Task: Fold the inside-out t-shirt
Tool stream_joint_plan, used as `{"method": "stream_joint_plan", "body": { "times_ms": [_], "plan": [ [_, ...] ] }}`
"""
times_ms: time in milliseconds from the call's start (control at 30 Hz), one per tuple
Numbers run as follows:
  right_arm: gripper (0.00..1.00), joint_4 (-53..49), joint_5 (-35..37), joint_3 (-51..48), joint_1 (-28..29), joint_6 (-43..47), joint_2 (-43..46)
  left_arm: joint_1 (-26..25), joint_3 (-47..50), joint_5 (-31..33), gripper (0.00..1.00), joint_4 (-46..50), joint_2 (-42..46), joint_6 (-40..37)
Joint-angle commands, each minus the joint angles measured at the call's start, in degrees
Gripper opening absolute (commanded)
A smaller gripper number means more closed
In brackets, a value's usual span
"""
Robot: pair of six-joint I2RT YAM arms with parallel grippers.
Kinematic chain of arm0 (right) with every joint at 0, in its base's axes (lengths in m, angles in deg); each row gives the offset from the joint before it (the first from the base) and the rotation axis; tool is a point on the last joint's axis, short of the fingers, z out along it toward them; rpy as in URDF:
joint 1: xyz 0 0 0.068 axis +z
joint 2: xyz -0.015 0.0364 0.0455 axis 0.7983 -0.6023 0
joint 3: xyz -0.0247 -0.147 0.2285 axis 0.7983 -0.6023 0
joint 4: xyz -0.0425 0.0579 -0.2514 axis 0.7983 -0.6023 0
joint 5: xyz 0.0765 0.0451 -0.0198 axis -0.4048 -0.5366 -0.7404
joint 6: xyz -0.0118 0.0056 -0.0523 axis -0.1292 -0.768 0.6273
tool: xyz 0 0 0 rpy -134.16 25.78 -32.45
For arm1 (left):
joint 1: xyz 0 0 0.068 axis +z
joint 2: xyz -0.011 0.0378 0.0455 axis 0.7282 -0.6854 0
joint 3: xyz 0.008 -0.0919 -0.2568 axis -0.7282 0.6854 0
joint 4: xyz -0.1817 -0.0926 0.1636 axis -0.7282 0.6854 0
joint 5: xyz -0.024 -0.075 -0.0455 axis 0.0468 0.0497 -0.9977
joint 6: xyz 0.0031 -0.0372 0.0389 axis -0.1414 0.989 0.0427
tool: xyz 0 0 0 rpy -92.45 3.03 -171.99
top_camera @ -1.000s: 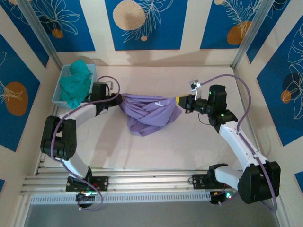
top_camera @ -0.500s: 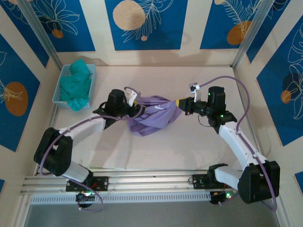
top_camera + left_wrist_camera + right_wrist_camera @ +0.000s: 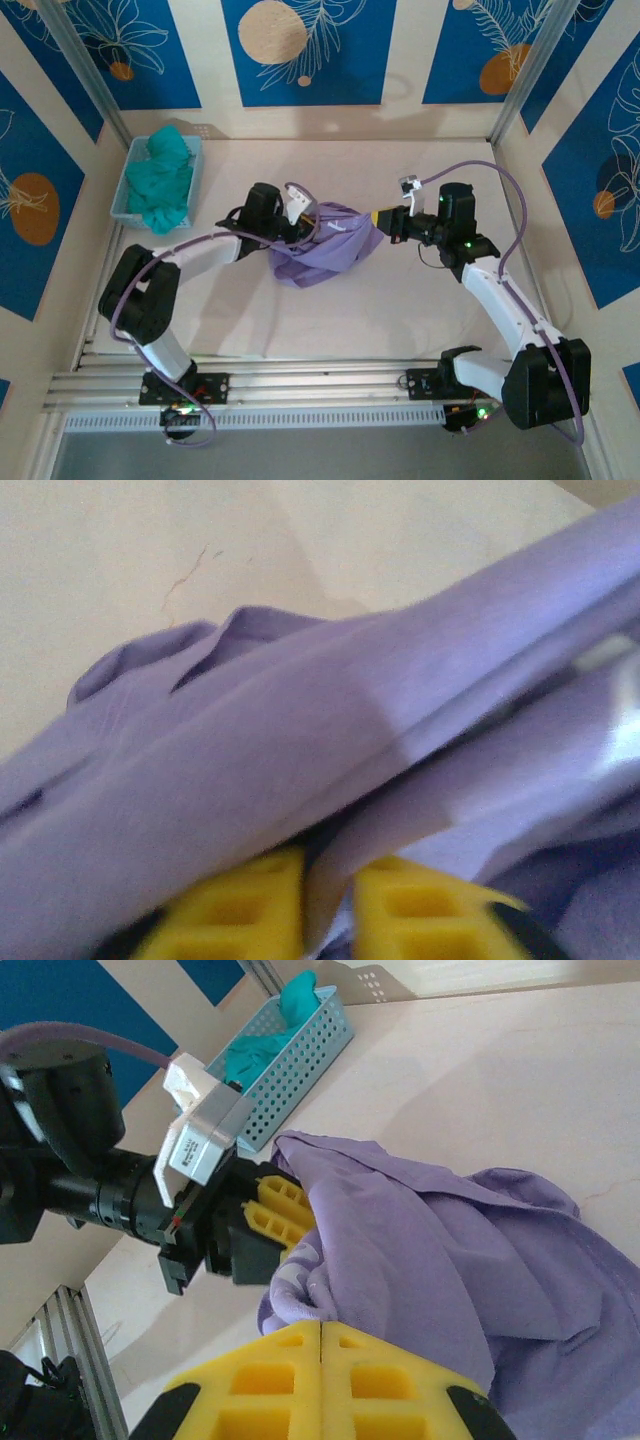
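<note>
The inside-out t-shirt (image 3: 325, 250), lavender with a white mark, hangs bunched between both grippers over the middle of the table. My left gripper (image 3: 308, 228) is shut on a fold at its left upper edge; in the left wrist view the cloth (image 3: 300, 740) runs down between the yellow fingers (image 3: 250, 910). My right gripper (image 3: 383, 217) is shut on the shirt's right end. In the right wrist view its closed yellow fingers (image 3: 400, 1380) pinch the cloth (image 3: 450, 1250), and the left gripper (image 3: 280, 1205) shows just beyond the bundle.
A light blue basket (image 3: 125, 185) with a teal-green garment (image 3: 160, 178) stands at the back left, also in the right wrist view (image 3: 290, 1055). Bare table (image 3: 400, 300) lies in front of the shirt. Patterned walls close the sides and back.
My left arm let go of the shirt's left end, moved right toward the middle and shut on a fold there. The shirt gathered into a tighter bundle. The right arm stayed still.
</note>
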Motion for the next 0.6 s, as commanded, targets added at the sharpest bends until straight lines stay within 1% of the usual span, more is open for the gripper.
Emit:
{"method": "stream_joint_plan", "body": {
  "times_ms": [0,67,133,200,267,367,567],
  "plan": [
    [0.0,-2.7,3.9,2.3,-0.5,-0.2,-0.2,-0.3,-4.0,-5.1,0.05,-1.0,5.0,3.0],
    [0.0,-3.4,6.6,3.6,-0.6,-0.3,0.2,-0.2,-3.5,-6.6,0.0,-4.9,11.8,7.6],
    [0.0,-0.6,6.6,4.0,-0.3,-1.1,1.0,-0.2,-2.6,-7.2,0.0,-11.6,18.8,13.0],
    [0.0,3.2,6.2,4.0,0.5,-1.7,1.7,-0.2,-4.7,-6.8,0.0,-12.7,22.1,15.3],
    [0.0,5.4,6.3,4.7,1.3,-1.8,2.0,-0.3,-8.0,-5.2,0.0,-9.8,23.5,14.7],
    [0.0,5.2,8.4,7.1,1.7,-1.4,2.0,-0.2,-10.7,-1.4,0.0,-7.4,24.9,12.4],
    [0.0,-0.7,17.1,12.9,1.4,-2.2,1.1,-0.3,-13.9,2.3,0.0,0.3,24.4,7.3]
  ]
}}
